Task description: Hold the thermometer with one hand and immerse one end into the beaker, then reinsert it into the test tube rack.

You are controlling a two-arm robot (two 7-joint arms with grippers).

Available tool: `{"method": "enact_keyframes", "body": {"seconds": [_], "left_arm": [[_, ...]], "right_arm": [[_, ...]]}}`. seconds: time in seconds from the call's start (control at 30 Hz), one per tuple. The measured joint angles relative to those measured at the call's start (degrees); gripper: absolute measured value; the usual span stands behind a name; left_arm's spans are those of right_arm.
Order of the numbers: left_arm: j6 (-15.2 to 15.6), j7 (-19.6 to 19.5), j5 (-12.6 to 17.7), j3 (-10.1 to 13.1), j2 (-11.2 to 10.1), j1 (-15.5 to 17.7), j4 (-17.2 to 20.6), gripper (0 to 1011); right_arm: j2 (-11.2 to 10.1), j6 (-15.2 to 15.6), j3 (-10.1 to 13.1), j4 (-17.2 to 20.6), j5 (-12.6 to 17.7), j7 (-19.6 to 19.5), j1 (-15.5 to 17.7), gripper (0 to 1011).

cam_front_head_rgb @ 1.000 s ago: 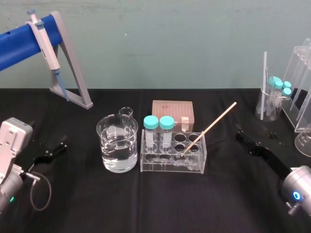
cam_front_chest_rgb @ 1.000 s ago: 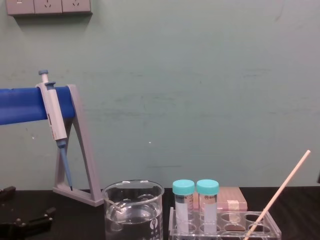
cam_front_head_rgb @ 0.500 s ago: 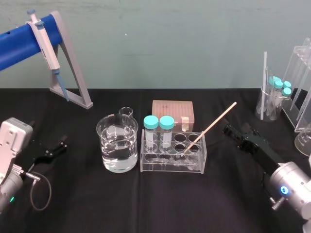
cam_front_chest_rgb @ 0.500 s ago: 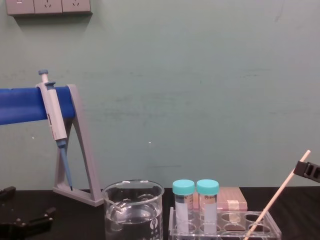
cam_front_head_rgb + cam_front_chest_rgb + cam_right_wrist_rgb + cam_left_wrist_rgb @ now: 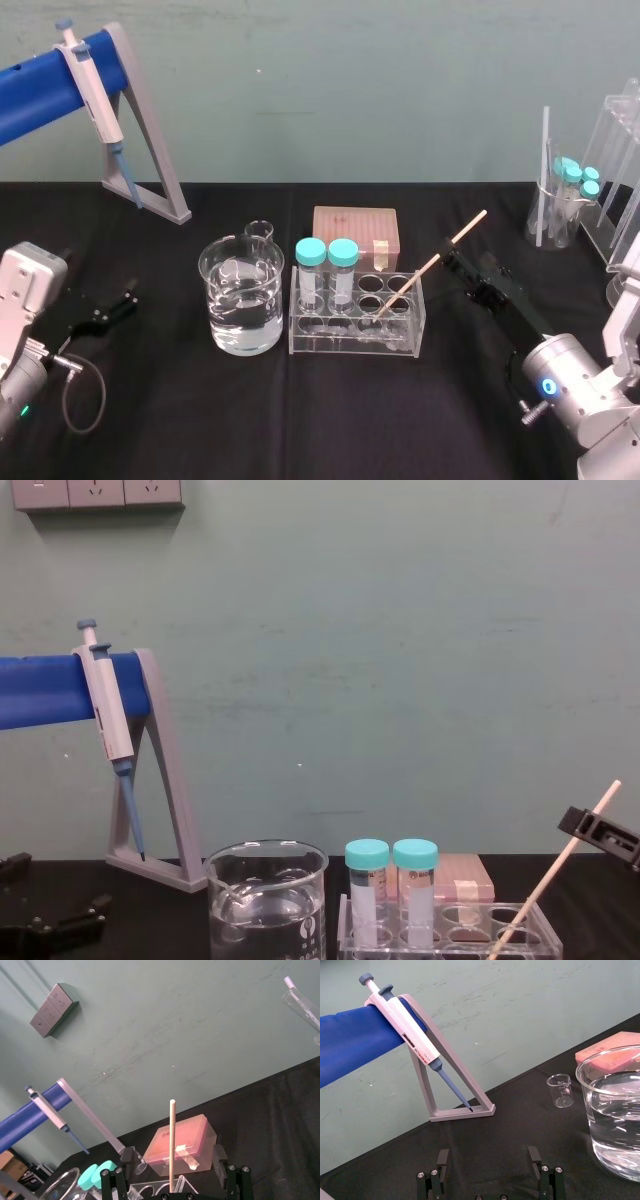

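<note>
Right of the test tube rack (image 5: 355,340), the right tool (image 5: 450,256) straddles the leaning thermometer (image 5: 432,264), spread clear of it; the left tool (image 5: 110,310) lies spread, well apart from the beaker (image 5: 242,295).

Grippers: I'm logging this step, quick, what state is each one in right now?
Left gripper: open, holding nothing.
Right gripper: open, one finger on each side of the thermometer, not yet clamped.

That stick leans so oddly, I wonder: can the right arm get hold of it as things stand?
Probably yes. The right gripper is open, high up along the thermometer; in the right wrist view the rod stands between its fingers, with nothing in the way.
</note>
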State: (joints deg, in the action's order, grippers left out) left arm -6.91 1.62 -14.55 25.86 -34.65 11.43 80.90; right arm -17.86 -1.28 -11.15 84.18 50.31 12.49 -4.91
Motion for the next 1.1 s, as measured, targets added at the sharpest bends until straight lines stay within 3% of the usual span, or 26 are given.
{"method": "enact_keyframes", "body": {"seconds": [0.47, 0.87, 1.1], "left_arm": [[0.0, 0.0, 0.0, 0.0, 0.0, 0.0, 0.0, 1004], [0.0, 0.0, 0.0, 0.0, 0.0, 0.0, 0.0, 1004], [0.0, 0.0, 0.0, 0.0, 0.0, 0.0, 0.0, 1004]], "right_arm": [[3.0, -0.6, -0.6, -5.4, -2.5, -0.2, -4.0, 1003], [4.6, -0.5, -0.5, -7.5, -4.0, 0.1, -5.8, 1000], [5.5, -0.6, 0.1, -8.3, -4.0, 0.2, -6.4, 863]]}}
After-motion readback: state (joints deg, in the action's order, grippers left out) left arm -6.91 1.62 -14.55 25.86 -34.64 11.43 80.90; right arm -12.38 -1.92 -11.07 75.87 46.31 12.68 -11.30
